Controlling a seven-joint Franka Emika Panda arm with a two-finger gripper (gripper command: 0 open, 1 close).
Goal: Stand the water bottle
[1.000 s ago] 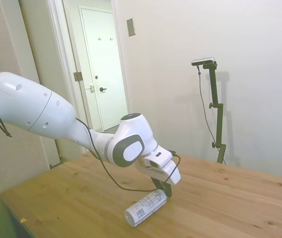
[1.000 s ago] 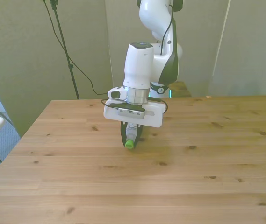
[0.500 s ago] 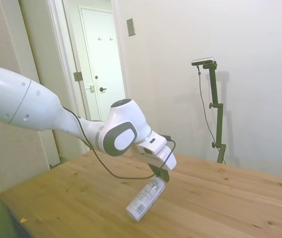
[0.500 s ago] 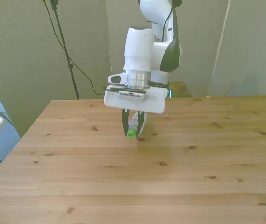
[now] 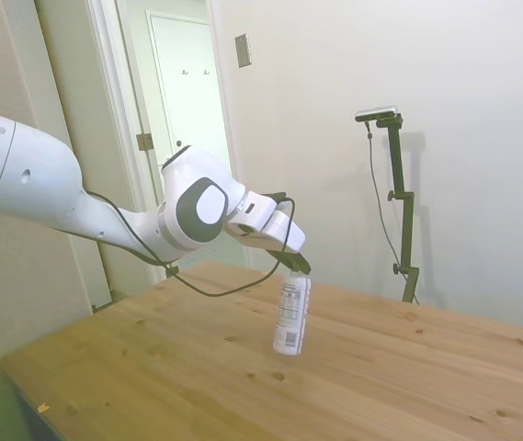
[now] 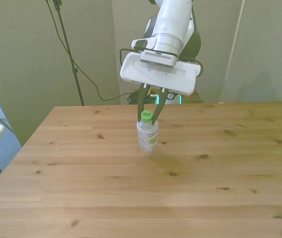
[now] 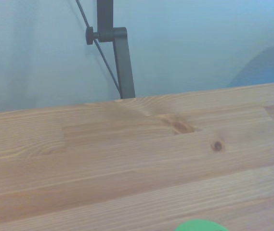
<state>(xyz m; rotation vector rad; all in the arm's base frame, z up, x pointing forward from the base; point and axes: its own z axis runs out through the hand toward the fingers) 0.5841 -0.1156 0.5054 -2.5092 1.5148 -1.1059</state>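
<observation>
Watching the side view, I saw the bottle (image 5: 291, 313) nearly upright on the table (image 5: 408, 377), its base on the wood, leaning slightly, with the gripper (image 5: 297, 268) at its top. In the front view, the jaws were clamped on the bottle's neck, just under the green cap (image 6: 146, 118), and the bottle stood near the table's middle. In the wrist view, I made out the cap's green edge (image 7: 202, 225) and bare planks.

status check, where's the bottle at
Pincer shut on neck of small clear plastic green-capped water bottle. Bottle near upright on wooden table. Nothing in the way.
</observation>
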